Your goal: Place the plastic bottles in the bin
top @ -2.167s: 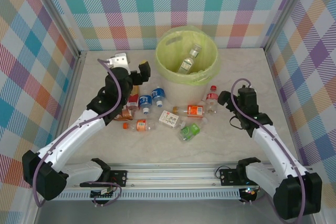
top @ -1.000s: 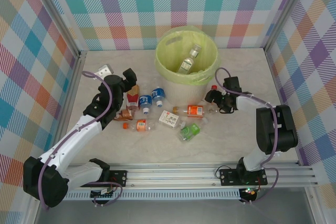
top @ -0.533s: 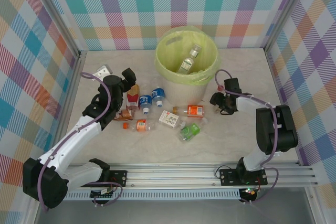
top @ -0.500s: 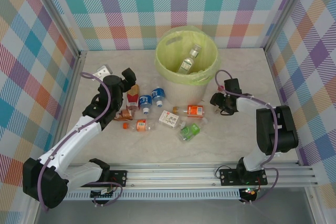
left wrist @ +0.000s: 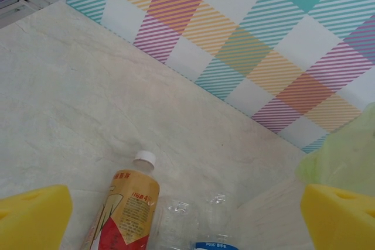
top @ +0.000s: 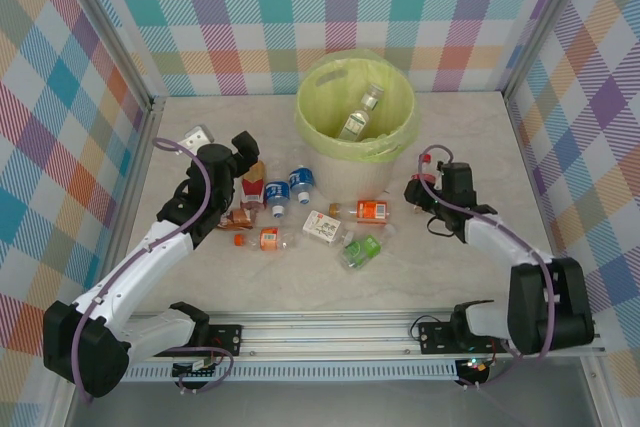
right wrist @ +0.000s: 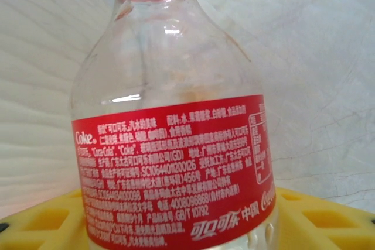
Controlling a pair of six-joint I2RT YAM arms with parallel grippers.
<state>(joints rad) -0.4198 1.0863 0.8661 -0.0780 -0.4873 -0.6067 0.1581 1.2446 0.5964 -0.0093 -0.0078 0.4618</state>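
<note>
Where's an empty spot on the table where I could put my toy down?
Biggest bare strip: between the plastic bottles and the rail. Also bare: the back corner right of the bin. Crowded: in front of the bin, between the left fingers and the right fingers, which hold a Coke bottle.

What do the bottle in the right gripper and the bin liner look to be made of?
The bottle looks like clear, glossy thin plastic: the table shows through it and highlights glint on its shoulder. The bin liner looks like thin translucent yellow-green plastic film, wrinkled and draped over the rim.
</note>
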